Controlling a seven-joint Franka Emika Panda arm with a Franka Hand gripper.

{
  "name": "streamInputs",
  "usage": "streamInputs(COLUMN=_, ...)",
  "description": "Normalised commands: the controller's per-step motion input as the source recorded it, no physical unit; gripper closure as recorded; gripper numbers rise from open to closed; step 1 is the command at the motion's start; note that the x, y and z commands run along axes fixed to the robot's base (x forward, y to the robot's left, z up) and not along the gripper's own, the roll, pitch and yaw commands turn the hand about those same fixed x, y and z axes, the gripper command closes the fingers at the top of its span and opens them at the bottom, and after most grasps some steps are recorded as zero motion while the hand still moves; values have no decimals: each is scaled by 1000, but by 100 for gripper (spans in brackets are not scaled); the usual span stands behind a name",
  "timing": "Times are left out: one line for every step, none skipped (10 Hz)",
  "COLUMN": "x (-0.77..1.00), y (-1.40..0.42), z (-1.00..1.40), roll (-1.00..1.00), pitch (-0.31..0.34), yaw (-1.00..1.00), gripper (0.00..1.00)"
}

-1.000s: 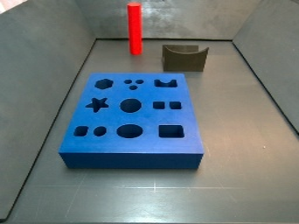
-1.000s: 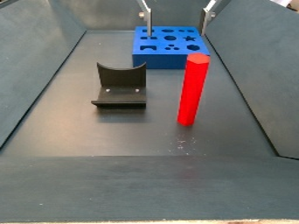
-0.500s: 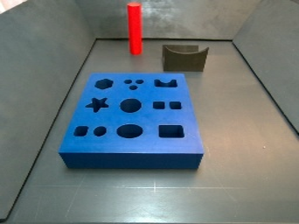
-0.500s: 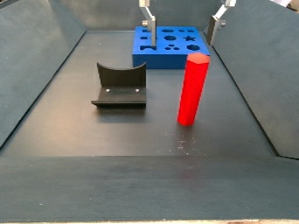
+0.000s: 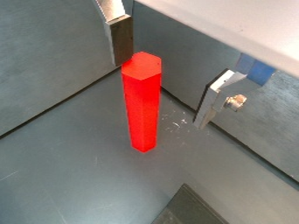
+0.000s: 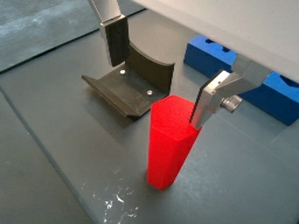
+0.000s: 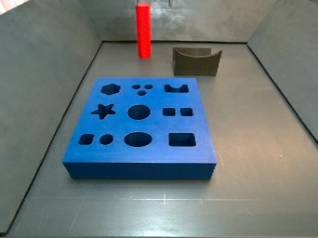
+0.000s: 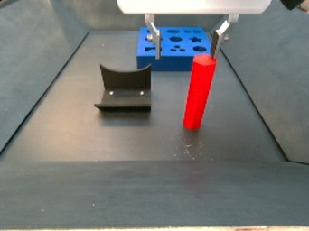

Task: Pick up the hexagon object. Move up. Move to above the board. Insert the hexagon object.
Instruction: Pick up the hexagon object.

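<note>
The hexagon object [image 8: 200, 90] is a tall bright red prism standing upright on the dark floor; it also shows in a side view [image 7: 141, 30] at the far wall. The blue board [image 7: 143, 125] lies flat with its shape holes up, and it also shows behind the rod in a side view [image 8: 173, 51]. My gripper [image 8: 186, 36] hangs open just above and behind the rod's top. In both wrist views the rod [image 5: 142, 101] [image 6: 170, 140] stands between and below the spread fingers [image 5: 121, 39] [image 6: 211, 98], which do not touch it. The gripper [image 5: 170, 70] [image 6: 163, 70] holds nothing.
The dark olive fixture [image 8: 123, 88] stands on the floor beside the rod and shows in other views [image 7: 195, 60] [image 6: 128, 83]. Sloping grey walls [image 8: 36, 81] close in the floor on both sides.
The gripper has come down and toward the red rod from over the board; its body now shows in a side view. The rod, the board and the fixture have not moved.
</note>
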Motion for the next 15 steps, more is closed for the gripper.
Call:
streamInputs(x=-29, y=0, z=0, roll=0, pitch=-9, yaw=0, gripper=0)
streamInputs(x=-223, y=0, z=254, roll=-7, pitch=-84, yaw=-143, gripper=0)
streamInputs(x=-706, y=183, z=300, roll=0, pitch=-137, yaw=-454, gripper=0)
streamInputs(x=-600, y=0, z=74, roll=36, pitch=-133, yaw=-434, gripper=0)
streamInputs(x=-94, y=0, z=0, roll=0, pitch=-57, yaw=0, gripper=0)
streamInputs(x=-114, y=249, z=-700, roll=71, pitch=-113, yaw=0, gripper=0)
streamInputs(x=-43, y=423, z=-800, roll=54, pitch=-97, yaw=0, gripper=0)
streamInputs(x=0, y=251, z=-331, roll=0, pitch=0, yaw=51, gripper=0)
streamInputs(x=0, y=0, z=0, roll=0, pitch=7, yaw=0, gripper=0)
streamInputs(x=0, y=-43, z=-26, roll=1, pitch=0, yaw=0, gripper=0)
streamInputs(x=-51, y=-474, z=-389, roll=256, pitch=-60, yaw=-131, gripper=0)
streamInputs(x=-31, y=-111, z=-37, roll=74, pitch=0, yaw=-146, gripper=0)
streamInputs(x=17, y=0, z=-140, roll=0, pitch=0, yaw=0, gripper=0)
streamInputs(x=-146, y=243, z=-1000, roll=51, pitch=-91, yaw=-77, gripper=0)
streamInputs(x=-120, y=271, z=-820, roll=0, pitch=-111, yaw=-43, gripper=0)
